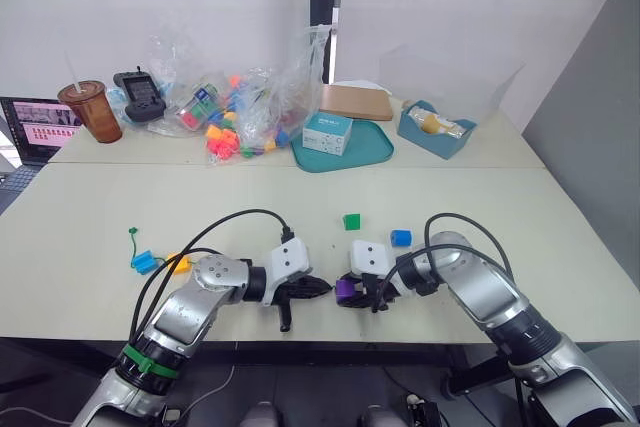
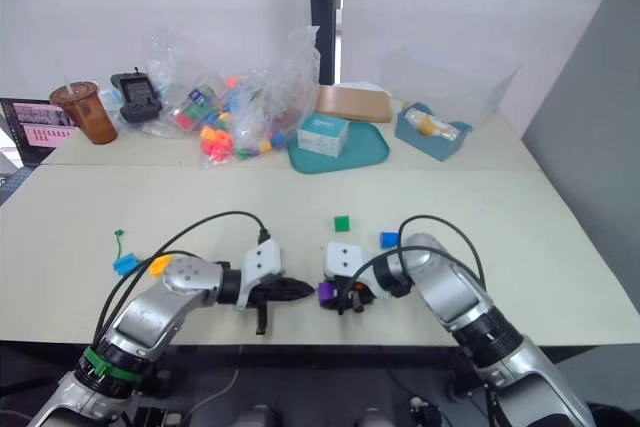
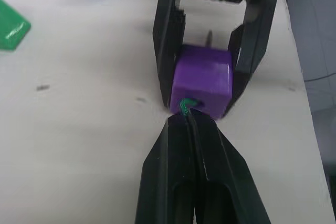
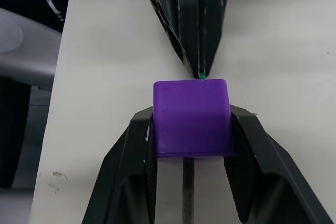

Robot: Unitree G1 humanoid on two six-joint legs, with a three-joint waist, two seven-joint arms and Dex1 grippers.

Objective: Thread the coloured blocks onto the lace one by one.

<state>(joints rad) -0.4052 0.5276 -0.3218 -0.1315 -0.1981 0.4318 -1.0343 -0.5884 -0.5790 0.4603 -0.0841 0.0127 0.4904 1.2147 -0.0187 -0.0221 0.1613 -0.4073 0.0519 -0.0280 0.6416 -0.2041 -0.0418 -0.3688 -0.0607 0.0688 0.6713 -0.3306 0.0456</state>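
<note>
Low in the middle of the head view, the two grippers meet tip to tip over the pale surface (image 1: pixel 300 187). The right gripper (image 4: pixel 191 129) has its black fingers (image 4: pixel 131 150) clamped on opposite sides of the small purple plastic cube (image 4: pixel 191 118), holding it just above the surface. The left gripper (image 3: pixel 191 124) has its fingers pressed together on the thin green lace (image 3: pixel 185 105), whose short end pokes out of the fingertips and sits right at the hole in the cube's near face.

The step in hand looks to be feeding the lace tip through the purple cube. To do it well, the cube should stay square and still while the left gripper pushes straight along the hole's axis; any sideways drift would bend the short exposed tip against the rim of the hole. Little lace shows beyond the fingertips, so a regrip further back will probably be needed once the tip is seated.

The other blocks wait on the surface: a green cube (image 1: pixel 351 221) and a dark blue cube (image 1: pixel 401 238) just above the grippers in the frame, and a light blue cube (image 1: pixel 145 262) touching an orange-yellow cube (image 1: pixel 179 264) at centre left, where a knotted green end of lace (image 1: pixel 132 233) also lies.
</note>
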